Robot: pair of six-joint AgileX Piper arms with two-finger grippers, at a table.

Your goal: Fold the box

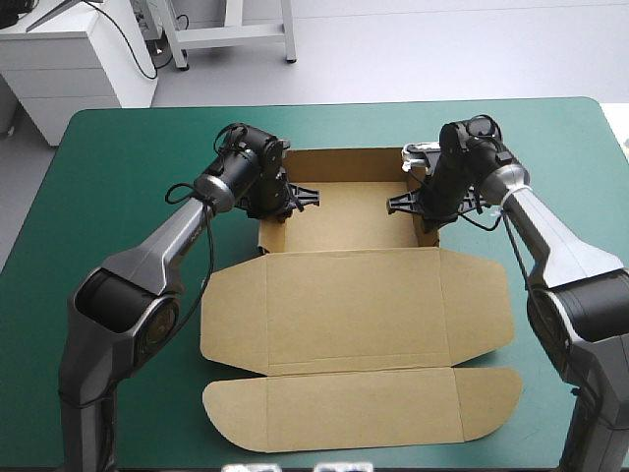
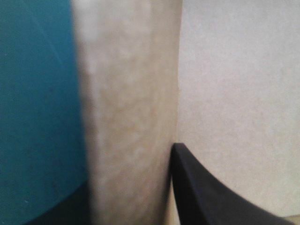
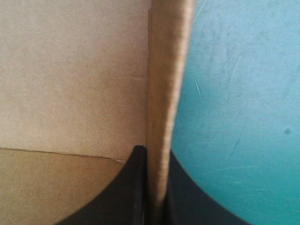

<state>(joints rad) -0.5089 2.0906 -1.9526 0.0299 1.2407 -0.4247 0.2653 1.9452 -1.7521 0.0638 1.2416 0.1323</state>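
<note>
The teal-green counter (image 1: pixel 118 147) fills most of the frame. The brown box (image 1: pixel 354 265) lies at centre: its tray (image 1: pixel 344 211) with raised walls in the upper middle, its lid (image 1: pixel 354 320) flat toward the bottom. The right jaws are clamped on the tray's right wall (image 3: pixel 164 93); the left jaws, blurred, seem clamped on the left wall (image 2: pixel 131 117).

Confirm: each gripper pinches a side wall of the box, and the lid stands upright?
No: the lid lies flat on the table, the high view shows. The left gripper and right gripper each pinch a side wall of the box.
</note>
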